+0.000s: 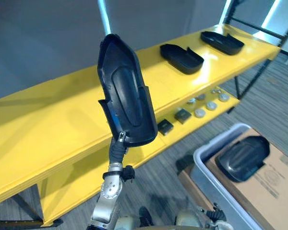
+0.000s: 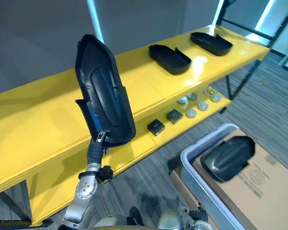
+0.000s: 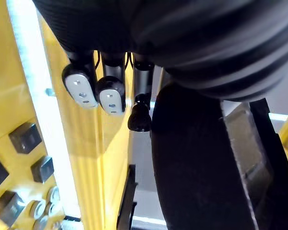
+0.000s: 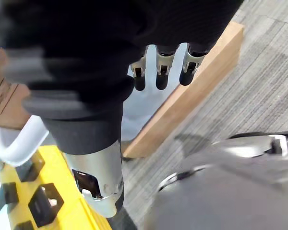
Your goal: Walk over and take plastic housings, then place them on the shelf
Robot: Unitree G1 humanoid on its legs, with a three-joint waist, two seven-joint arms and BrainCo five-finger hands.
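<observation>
Fingers point(image 3: 80, 88) of left hand point(image 3: 110, 96) curled behind the lower rim of held housing point(image 1: 127, 91), thumb tip over the rim's front in the left eye view. Grasp closed on it. The housing is black plastic, upright, hollow side to the camera, raised in front of yellow shelf point(image 1: 48, 124), near the middle of the top board's front edge and not touching it.

Right hand point(image 4: 162, 64) hangs low over grey carpet, fingers loose and nearly straight, nothing in them.

Top board: left and middle stretch bare. Two shelved housings lie toward the right end, near one point(image 1: 182, 57) and far one point(image 1: 222, 42), apart from each other, both hollow side up.

Lower board: two black blocks point(image 1: 182, 115) and several silver discs point(image 1: 211, 105) in its right half, near the front edge.

Floor right of the shelf: pale bin point(image 1: 209, 148) with cardboard carton point(image 1: 278, 187) in or on it; cannot tell which. Spare housing point(image 1: 243, 157) lies on the carton, outer side up.

The left wrist view adds finger backs beside the held housing's dark edge, with the shelf's front edge, blocks and discs past them. The right wrist view adds the bin's rim, the carton's edge and the blocks close by.
</observation>
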